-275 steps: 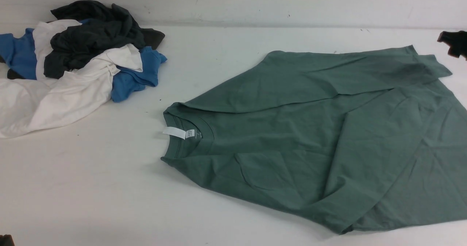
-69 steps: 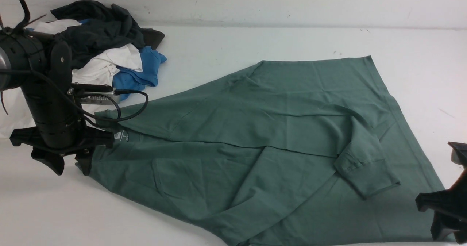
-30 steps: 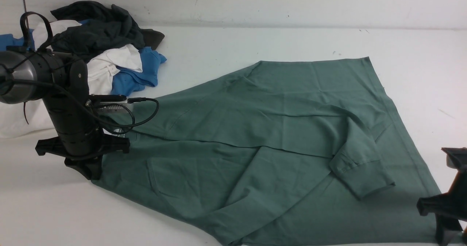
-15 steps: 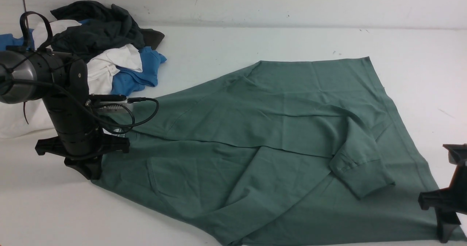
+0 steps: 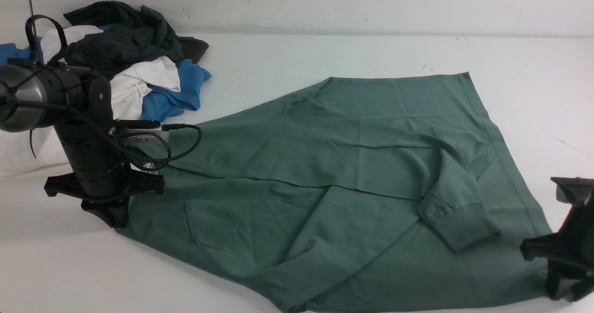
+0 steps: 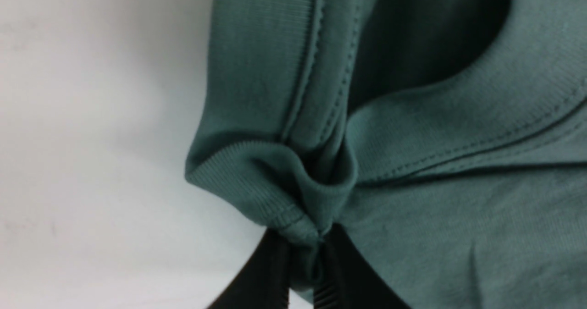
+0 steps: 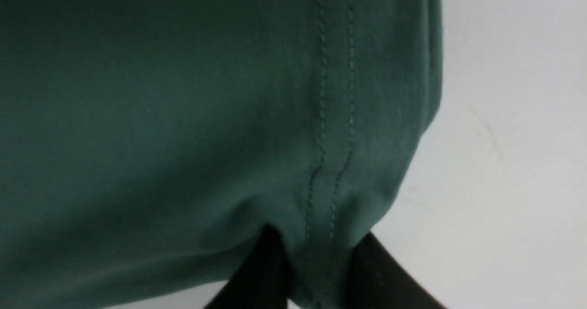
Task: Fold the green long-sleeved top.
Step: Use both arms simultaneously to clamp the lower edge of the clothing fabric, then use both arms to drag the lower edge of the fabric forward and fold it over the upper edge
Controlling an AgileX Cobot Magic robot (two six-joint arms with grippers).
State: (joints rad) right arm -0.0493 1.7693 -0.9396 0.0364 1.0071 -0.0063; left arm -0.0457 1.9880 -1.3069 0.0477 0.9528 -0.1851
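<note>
Risk: right tool (image 7: pixel 318 254) pinches only a thin hem corner (image 7: pixel 330 185), so it may slip out at the lift; loose cuff (image 5: pixel 464 229) may drag & spoil the fold. Left tool (image 6: pixel 305 263) clamps collar (image 6: pixel 275 185). Green long-sleeved top (image 5: pixel 352 173) lies flat on worktop (image 5: pixel 287 53), long axis approx. left-right, collar to robot's left.

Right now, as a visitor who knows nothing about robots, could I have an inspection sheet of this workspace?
Surface: white table, a few small dark specks.
Job's things: green long-sleeved top spread out and wrinkled, one cuff folded onto its body.
Clutter: pile of dark, white and blue garments at the far left.
End effectors: left end effector shut on the collar; right end effector straddles the hem, grip uncertain.
Cables: black cable loops off the left wrist, above the top.
Surroundings: white wall behind; nothing else seen.
</note>
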